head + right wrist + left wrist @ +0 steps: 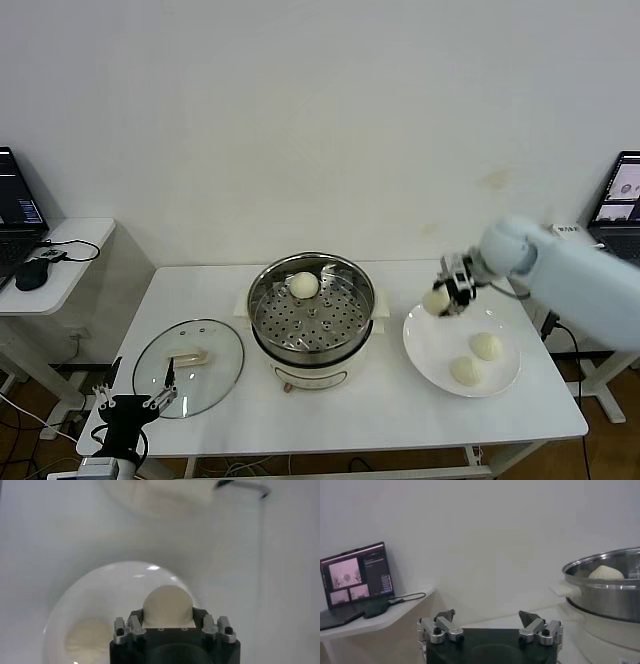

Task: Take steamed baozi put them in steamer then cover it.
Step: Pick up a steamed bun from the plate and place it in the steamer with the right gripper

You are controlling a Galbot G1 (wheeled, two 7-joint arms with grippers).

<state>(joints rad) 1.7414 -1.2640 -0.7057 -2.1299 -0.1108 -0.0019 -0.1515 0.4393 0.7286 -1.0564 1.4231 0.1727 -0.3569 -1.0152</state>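
Observation:
The steamer point(311, 312) stands mid-table with one baozi point(303, 285) on its perforated tray; it also shows in the left wrist view point(607, 587). My right gripper point(447, 293) is shut on a baozi point(436, 300), held above the left rim of the white plate point(430, 345). In the right wrist view the held baozi point(168, 606) sits between the jaws. Two more baozi point(486, 346) point(466, 371) lie on the plate. The glass cover point(188, 366) lies flat on the table at the left. My left gripper point(132, 403) is open and empty above the table's front left corner.
A side table point(70, 265) with a laptop point(15, 210) and mouse stands at the far left. Another laptop point(620, 195) is at the far right. In the left wrist view a laptop point(357, 577) sits on a side table.

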